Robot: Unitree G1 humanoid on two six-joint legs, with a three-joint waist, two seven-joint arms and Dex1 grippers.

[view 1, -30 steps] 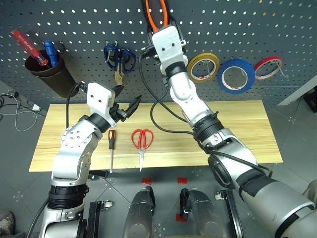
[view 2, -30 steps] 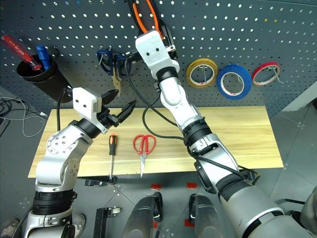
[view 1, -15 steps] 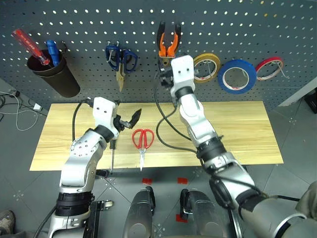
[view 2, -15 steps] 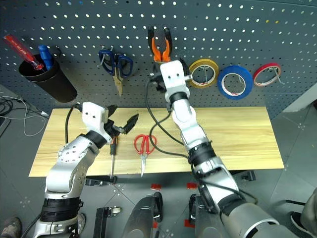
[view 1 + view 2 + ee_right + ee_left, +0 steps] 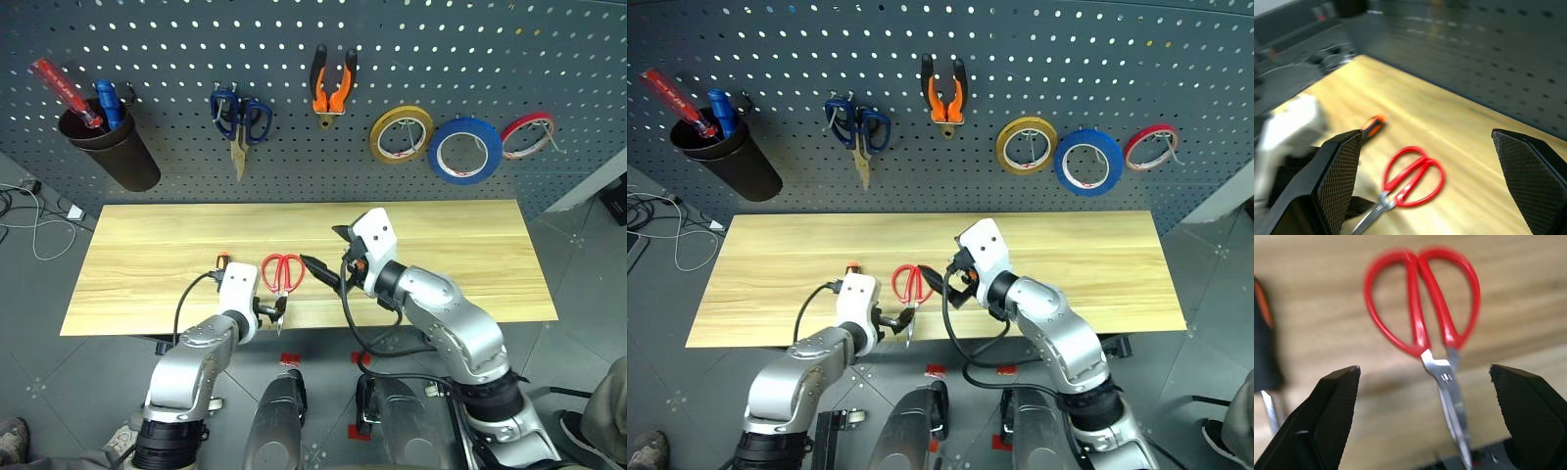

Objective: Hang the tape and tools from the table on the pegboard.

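Your left gripper (image 5: 1422,421) has its fingers spread wide and holds nothing; in the left wrist view the red-handled scissors (image 5: 1427,333) lie framed between the two pads, handles away from you and blades running back toward the gap. They rest flat on the table (image 5: 460,255) near its front edge, long axis roughly front to back, blade tips at the near edge and loops toward the pegboard (image 5: 441,49). Your left gripper sits right at those tips, so it looks the nearer one.

Your right gripper (image 5: 326,262) is also released and empty, hovering just to the right of the scissors' loops and pointing across at them.

The slim screwdriver (image 5: 221,262) lies just left of the scissors, parallel to them, partly hidden under your left wrist. The pliers (image 5: 333,86) and the blue tape (image 5: 466,150) already hang on the board.

To my eye, the scissors are the next pick: a grasp across the pivot from the blade end suits your left hand, while the right would have to take the loops from the side.
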